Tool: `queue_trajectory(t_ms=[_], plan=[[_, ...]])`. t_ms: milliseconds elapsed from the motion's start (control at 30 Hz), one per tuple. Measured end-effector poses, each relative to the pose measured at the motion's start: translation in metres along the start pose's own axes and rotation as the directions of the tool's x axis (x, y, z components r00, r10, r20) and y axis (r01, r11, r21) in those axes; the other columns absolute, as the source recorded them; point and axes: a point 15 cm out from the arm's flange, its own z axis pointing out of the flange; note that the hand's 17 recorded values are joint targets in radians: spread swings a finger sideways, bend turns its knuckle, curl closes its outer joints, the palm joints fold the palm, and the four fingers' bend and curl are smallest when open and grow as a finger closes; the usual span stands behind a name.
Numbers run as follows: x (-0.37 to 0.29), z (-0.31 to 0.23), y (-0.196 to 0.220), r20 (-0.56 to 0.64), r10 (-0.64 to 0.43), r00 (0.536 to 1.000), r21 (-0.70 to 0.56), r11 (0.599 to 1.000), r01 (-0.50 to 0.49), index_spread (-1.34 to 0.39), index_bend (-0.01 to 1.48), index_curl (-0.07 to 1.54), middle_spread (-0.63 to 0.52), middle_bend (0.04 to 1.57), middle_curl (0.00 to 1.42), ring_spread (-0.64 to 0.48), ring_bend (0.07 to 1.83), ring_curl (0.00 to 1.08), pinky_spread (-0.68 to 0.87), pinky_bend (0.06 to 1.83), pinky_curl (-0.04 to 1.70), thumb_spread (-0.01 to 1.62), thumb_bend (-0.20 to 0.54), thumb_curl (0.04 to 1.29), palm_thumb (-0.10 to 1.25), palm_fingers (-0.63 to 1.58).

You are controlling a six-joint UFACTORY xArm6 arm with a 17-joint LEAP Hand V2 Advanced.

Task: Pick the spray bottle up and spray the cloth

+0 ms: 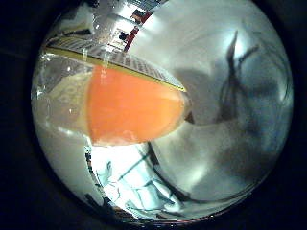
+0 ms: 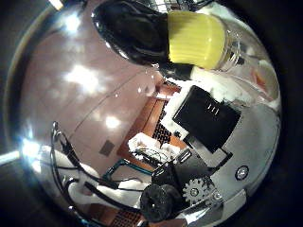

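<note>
The spray bottle fills much of both palm views, so it lies close against my palm. Its clear body (image 1: 129, 112) holds orange liquid. Its yellow collar (image 2: 196, 40) and black spray head (image 2: 130, 30) show in the thumb side view. My right hand (image 2: 203, 118) has white, black and geared finger parts curled beside the bottle's neck. A pale cloth with teal lines (image 1: 139, 184) shows below the bottle, outside the white surface's edge.
A white tabletop (image 1: 216, 139) with dark shadows lies beyond the bottle. A striped label with a yellow edge (image 1: 124, 62) runs along the bottle. Wooden furniture (image 2: 151, 123) and a reddish-brown surface with bright light spots (image 2: 85, 80) show behind the spray head.
</note>
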Motion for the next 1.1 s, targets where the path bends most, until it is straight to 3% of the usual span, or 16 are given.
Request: queue_trajectory(t_ms=[300,567,900,1100], plan=[[-0.045,-0.029,0.002,-0.115,-0.036,0.993,-0.021,0.999,0.034,-0.20,1.12,0.72,-0.09,1.32,0.62,-0.14,1.44,0.55,-0.17,1.29,0.73,0.98,-0.010,0.50,1.13,1.21],[-0.102,-0.064,0.020,-0.291,-0.035,0.956,-0.051,0.998,0.021,-0.20,1.13,0.71,-0.09,1.35,0.61,-0.14,1.46,0.55,-0.16,1.24,0.86,1.00,-0.013,0.55,1.14,1.19],[-0.159,-0.089,0.077,-0.537,0.024,0.843,-0.183,0.972,-0.144,-0.20,1.13,0.71,-0.09,1.35,0.60,-0.14,1.47,0.55,-0.17,1.16,0.99,0.99,-0.013,0.59,1.14,1.19],[-0.180,-0.100,0.106,-0.686,0.021,0.728,-0.256,0.928,-0.269,-0.20,1.13,0.71,-0.09,1.35,0.59,-0.14,1.47,0.55,-0.18,1.12,1.06,1.00,-0.014,0.61,1.13,1.20]])
